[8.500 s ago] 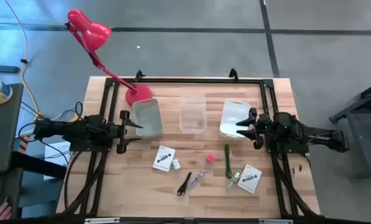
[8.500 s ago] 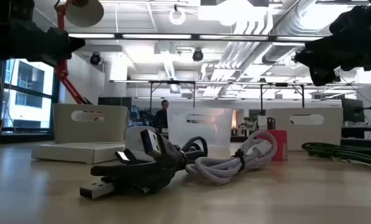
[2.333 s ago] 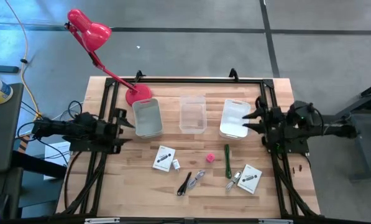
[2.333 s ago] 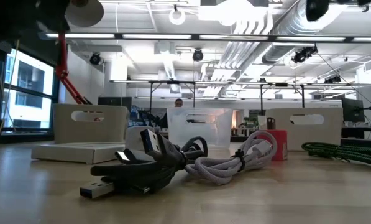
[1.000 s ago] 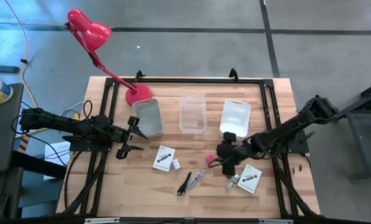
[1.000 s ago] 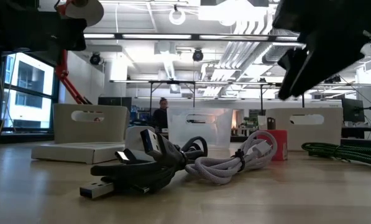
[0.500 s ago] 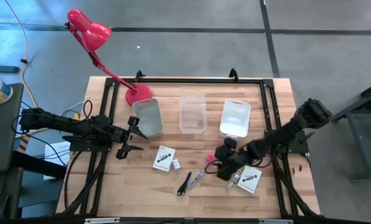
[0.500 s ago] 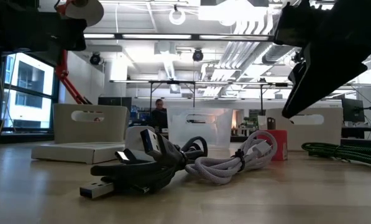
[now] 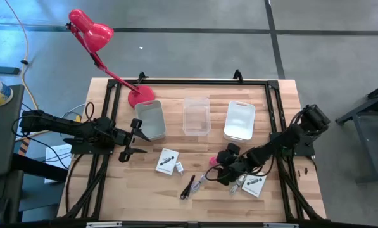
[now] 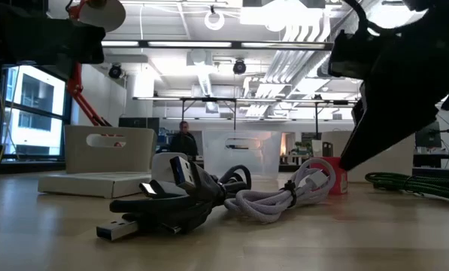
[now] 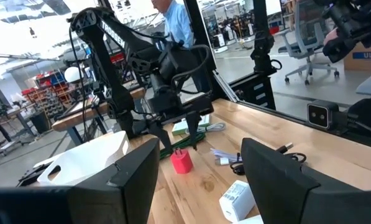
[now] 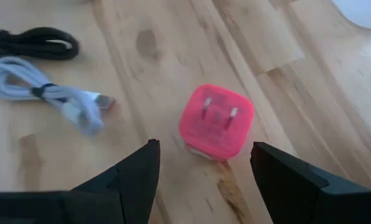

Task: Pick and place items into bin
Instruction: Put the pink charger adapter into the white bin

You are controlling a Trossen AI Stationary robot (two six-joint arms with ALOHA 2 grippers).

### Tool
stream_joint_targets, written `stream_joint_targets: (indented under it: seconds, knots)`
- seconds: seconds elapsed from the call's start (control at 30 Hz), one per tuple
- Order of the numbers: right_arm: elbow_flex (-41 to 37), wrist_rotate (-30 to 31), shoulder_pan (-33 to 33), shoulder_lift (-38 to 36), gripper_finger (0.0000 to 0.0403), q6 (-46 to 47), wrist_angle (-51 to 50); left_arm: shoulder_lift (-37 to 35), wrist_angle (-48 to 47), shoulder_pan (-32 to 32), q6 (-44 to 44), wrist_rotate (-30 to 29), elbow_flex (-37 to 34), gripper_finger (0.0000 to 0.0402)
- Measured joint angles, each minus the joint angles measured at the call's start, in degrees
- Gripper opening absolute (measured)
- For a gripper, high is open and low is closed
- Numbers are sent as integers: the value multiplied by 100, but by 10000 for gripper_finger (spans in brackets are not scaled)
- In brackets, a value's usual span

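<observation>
Two dark fingers of the right hand (image 12: 201, 163) stand apart, framing a small pink plastic cube with two metal prongs, a plug adapter (image 12: 216, 122), which lies on the pale wooden tabletop (image 12: 284, 87) just ahead of the fingertips and untouched. That spread looks set to straddle the cube for a pinch across its smooth, rounded sides. Beside it lie a coiled white cable (image 12: 54, 93) and a bundled black cable (image 12: 33, 43), soft and loose. Seen from above, the right hand (image 9: 221, 172) reaches low near the pink cube (image 9: 213, 161), with three open-topped plastic bins behind, the nearest a white bin (image 9: 240, 120). The left hand (image 9: 126, 145), its fingers also apart and empty, waits by a grey-green bin (image 9: 150, 120).
</observation>
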Motion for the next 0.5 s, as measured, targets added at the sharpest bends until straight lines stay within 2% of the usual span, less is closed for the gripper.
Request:
stream_joint_targets:
  seconds: [0.37, 0.5]
  knots:
    - [-2, 337, -12, 9, 236, 16, 67, 0, 2, 0, -2, -22, 0, 216]
    - [0, 218, -104, 9, 236, 16, 174, 0, 2, 0, 0, -150, 0, 216]
